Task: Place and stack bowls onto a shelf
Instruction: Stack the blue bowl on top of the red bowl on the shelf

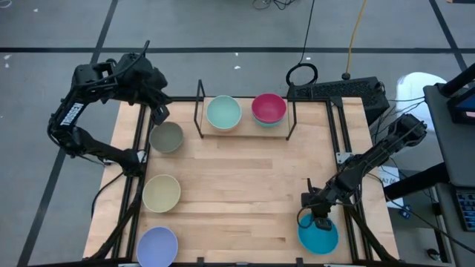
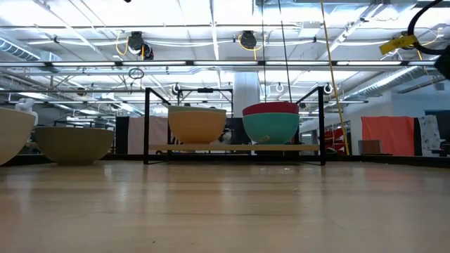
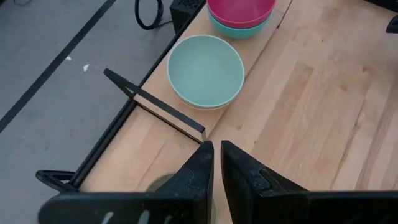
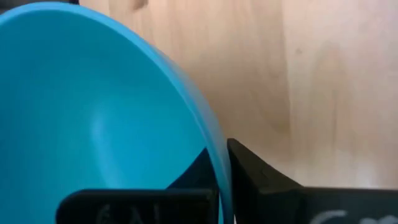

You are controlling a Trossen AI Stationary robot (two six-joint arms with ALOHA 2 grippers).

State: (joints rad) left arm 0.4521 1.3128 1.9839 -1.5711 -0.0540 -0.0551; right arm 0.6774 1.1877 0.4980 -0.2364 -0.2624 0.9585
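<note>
My right gripper (image 1: 315, 218) (image 4: 219, 154) is shut on a teal bowl (image 1: 318, 234) at the table's near right corner. My left gripper (image 1: 159, 117) (image 3: 217, 152) hovers over the far rim of the grey-olive bowl (image 1: 167, 138), fingers shut with only a sliver between them, holding nothing. On the shelf (image 1: 245, 132) the mint green bowl (image 1: 223, 112) sits nested in the orange bowl (image 2: 197, 126). The magenta bowl (image 1: 269, 107) sits nested in the second teal bowl (image 2: 271, 128). The pale yellow bowl (image 1: 161, 193) and the lavender bowl (image 1: 157, 246) rest on the table. My right gripper holds the teal bowl by its far rim (image 4: 214, 134), one finger inside the bowl (image 4: 194, 169) and one outside (image 4: 252, 167). The fingers slant down from the table's far right. Whether the bowl's base is on the table I cannot tell.
Black frame rails run along the table's left (image 1: 137, 170) and right (image 1: 338, 141) sides. Bare wood lies in the middle of the table (image 1: 245, 185) between the shelf and the near edge. Cables and a dark box (image 1: 338, 90) sit beyond the far right corner.
</note>
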